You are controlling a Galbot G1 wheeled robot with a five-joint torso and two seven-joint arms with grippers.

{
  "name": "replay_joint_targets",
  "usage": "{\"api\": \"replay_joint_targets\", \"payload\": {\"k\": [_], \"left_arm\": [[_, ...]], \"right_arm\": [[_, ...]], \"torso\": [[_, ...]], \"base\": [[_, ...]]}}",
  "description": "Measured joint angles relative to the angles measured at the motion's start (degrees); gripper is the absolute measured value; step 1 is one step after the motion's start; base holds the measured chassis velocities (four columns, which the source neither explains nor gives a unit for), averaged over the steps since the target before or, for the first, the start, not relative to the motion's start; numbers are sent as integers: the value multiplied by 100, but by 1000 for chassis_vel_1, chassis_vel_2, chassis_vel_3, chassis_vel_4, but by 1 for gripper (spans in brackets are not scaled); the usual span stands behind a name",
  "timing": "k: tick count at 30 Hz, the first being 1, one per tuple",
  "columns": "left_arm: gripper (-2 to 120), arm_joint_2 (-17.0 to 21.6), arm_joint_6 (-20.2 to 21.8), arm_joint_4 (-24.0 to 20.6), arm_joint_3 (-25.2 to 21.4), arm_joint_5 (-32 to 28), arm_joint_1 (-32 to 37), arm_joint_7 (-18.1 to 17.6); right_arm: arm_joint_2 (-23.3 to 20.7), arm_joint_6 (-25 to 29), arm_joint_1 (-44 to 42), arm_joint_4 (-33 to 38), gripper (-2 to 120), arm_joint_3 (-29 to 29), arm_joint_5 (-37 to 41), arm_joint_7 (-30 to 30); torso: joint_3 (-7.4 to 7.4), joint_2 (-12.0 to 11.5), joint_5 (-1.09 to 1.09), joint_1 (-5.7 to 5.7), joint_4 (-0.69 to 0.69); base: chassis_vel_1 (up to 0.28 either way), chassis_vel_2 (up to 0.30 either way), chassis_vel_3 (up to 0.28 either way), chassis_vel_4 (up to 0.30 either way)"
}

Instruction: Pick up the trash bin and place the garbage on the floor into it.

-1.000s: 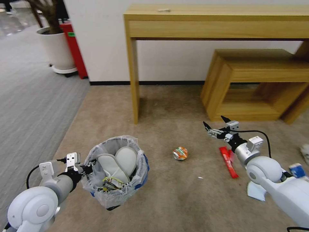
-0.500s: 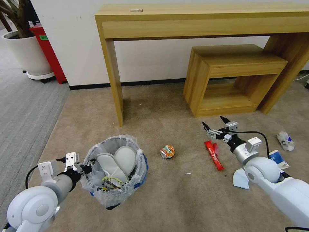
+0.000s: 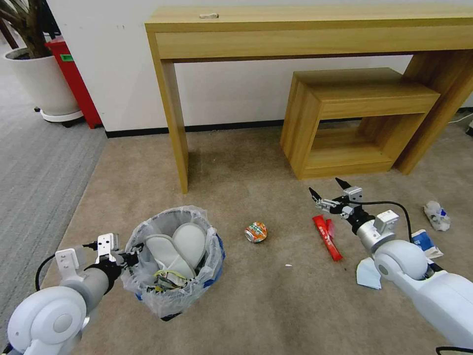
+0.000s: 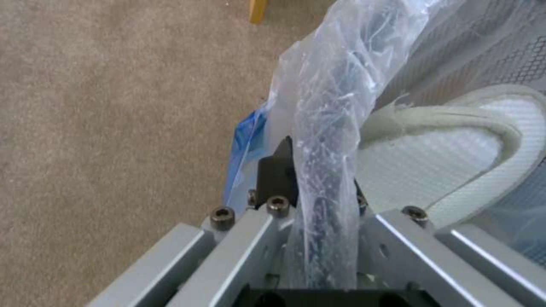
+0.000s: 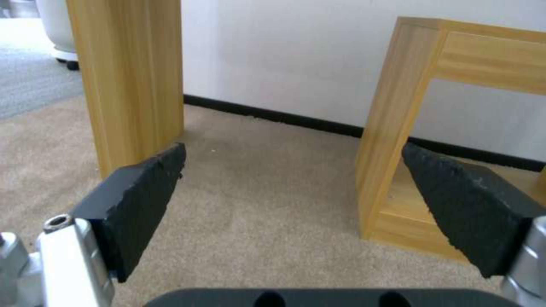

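Note:
The trash bin (image 3: 170,288), blue with a crinkly white liner, hangs at the lower left with my left gripper (image 3: 130,257) shut on its rim (image 4: 327,128). Two white slippers (image 3: 176,247) and some wrappers lie inside it; one slipper (image 4: 455,140) fills much of the left wrist view. On the beige floor (image 3: 276,301) lie a crushed can (image 3: 255,231), a red wrapper (image 3: 327,237), a pale blue mask (image 3: 368,273), a blue-and-white paper cup (image 3: 424,242) and a crumpled bottle (image 3: 437,215). My right gripper (image 3: 327,192) (image 5: 296,192) hovers open just beyond the red wrapper, holding nothing.
A tall wooden desk (image 3: 172,128) stands against the wall, one leg beyond the bin. A low wooden bench (image 3: 354,123) sits under it at right, close behind my right gripper. Grey striped carpet (image 3: 34,167), a white plant pot (image 3: 42,84) and a red box (image 3: 74,81) are at left.
The camera swung right, so the whole scene slid left and the cup, mask and bottle came further into view. Both arms kept their poses; the bin sits slightly further left.

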Motion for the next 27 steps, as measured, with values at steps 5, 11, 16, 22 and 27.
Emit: {"api": "replay_joint_targets", "payload": {"k": [5,11,16,22,27], "left_arm": [[0,-11,-1,-21,-49,32,43,8],[0,-38,-2,-50,-63,76,79,28],[0,-42,-6,-58,-69,86,86,36],[0,-53,-9,-57,-73,113,89,53],[0,-53,-10,-56,-84,119,92,64]], "right_arm": [[-7,0,-7,3,96,4,-6,-7],[-7,15,-24,18,96,4,-25,-23],[-9,27,-25,18,96,5,-32,-34],[-12,37,3,12,96,-23,-33,-46],[-16,37,15,12,96,-34,-31,-57]], "torso": [[0,0,0,0,0],[1,0,0,0,-1],[1,0,0,0,0],[0,0,0,0,0],[0,0,0,0,-1]], "base": [[-43,32,35,-32],[-83,73,68,-76],[-21,19,23,-26],[0,0,0,0],[0,0,0,0]]}}
